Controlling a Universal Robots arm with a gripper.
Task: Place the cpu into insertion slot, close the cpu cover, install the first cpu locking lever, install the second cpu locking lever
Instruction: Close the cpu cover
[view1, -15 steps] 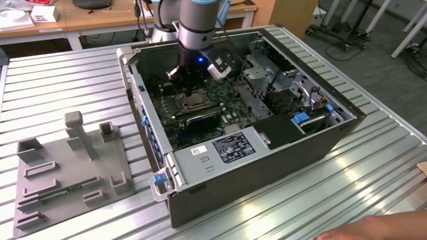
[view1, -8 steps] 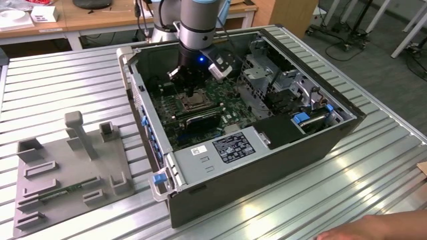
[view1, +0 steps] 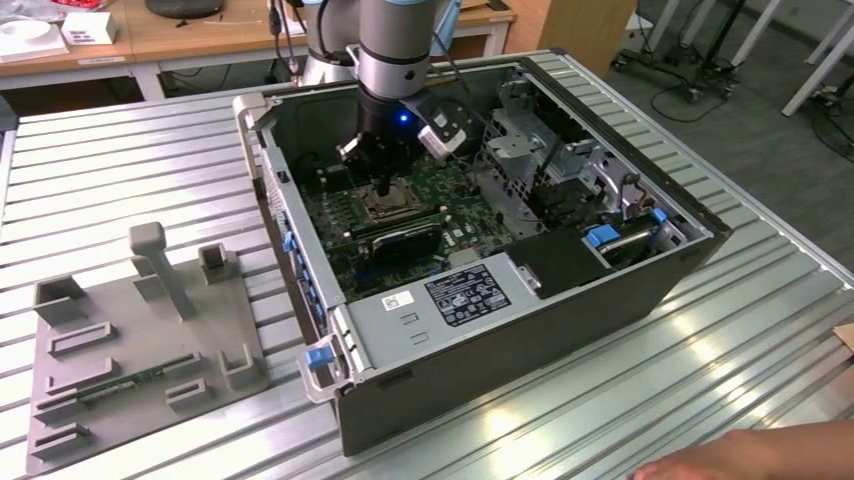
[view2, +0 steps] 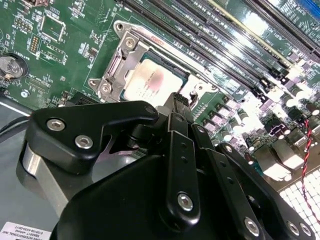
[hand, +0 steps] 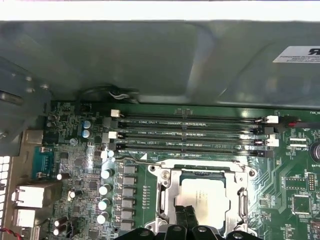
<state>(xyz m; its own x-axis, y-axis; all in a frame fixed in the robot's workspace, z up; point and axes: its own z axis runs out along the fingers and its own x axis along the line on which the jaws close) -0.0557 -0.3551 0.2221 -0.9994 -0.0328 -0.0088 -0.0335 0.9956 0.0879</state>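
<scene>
Black pincer (view2: 179, 100), narrowed together and gripping nothing, hangs at the edge of the silvery-grey square cpu (view2: 150, 82), which sits in the metal-rimmed square insertion slot (view1: 387, 208), with the thin silvery cpu cover (view2: 120, 60) framing it.

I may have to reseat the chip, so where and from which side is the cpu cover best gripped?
Probably at the outer edge of the cpu cover, on the side nearest the gripper, coming from above. It lies flat as a thin frame over the cpu, so only its rim offers a hold, and the memory slots crowd the far side.
</scene>
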